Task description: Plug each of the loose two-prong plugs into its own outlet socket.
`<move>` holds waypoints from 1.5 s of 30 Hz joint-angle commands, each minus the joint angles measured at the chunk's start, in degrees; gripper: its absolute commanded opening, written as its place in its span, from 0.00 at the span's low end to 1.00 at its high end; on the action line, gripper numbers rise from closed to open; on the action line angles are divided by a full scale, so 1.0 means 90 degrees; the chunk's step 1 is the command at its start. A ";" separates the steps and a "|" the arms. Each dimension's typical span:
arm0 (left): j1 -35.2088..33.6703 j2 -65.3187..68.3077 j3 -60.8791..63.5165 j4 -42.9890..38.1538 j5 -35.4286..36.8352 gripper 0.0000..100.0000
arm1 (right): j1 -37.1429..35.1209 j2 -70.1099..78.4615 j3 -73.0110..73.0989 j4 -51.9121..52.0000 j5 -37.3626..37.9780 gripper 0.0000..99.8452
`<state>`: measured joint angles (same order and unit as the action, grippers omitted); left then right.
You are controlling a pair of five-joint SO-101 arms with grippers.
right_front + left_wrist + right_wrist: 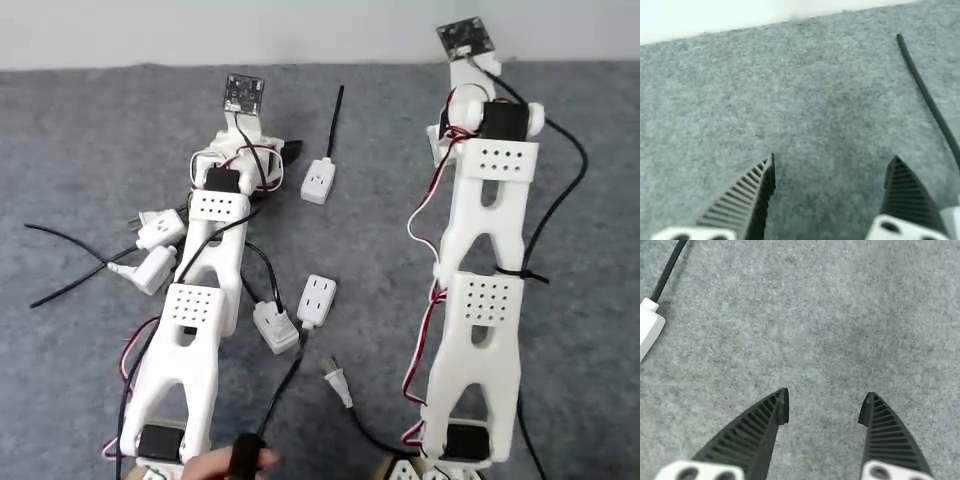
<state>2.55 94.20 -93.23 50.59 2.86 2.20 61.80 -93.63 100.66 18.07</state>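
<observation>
Mat (80,120): grey and fuzzy like felt, it is lying flat under both white plastic arms.
Left gripper (833,160): it is hanging over bare mat with its ribbed black wedge fingers spread apart, gripping nothing.
Right gripper (827,392): its pointed ribbed fingers are likewise standing parted and empty.
Far socket (318,180): a boxy white socket is lying between the arms, trailing a thin black cord (336,115).
Near socket (316,298): it is sitting just beside the left arm.
Loose plug (337,382): small, white and two-pronged, it is lying unplugged between the arms.
Side sockets (155,245): two white sockets are resting by the left arm's outer side.
Wrist views: the right one is catching the far socket's corner (647,332), and the left one is catching the cord (927,95).
</observation>
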 commanded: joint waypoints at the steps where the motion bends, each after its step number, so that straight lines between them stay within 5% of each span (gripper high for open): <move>1: 0.0010 -0.0586 -0.0347 -0.0078 0.0147 0.34 | -0.0005 -0.0112 -0.0274 0.0210 -0.0068 0.25; 21: -0.0371 -0.0576 -0.0347 0.0264 0.0117 0.34 | -0.0161 -0.0103 -0.0264 0.0210 -0.0088 0.25; 31: -0.0400 -0.1436 -0.0347 0.2022 -0.0147 0.34 | -0.0200 0.0073 -0.0274 0.0210 -0.0088 0.25; 45: -0.0449 -0.1534 -0.0347 0.2559 -0.0615 0.34 | -0.0200 0.0298 -0.0293 0.0200 -0.0098 0.25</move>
<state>-2.02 85.41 -93.23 72.04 -1.10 1.05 65.67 -93.63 100.66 17.98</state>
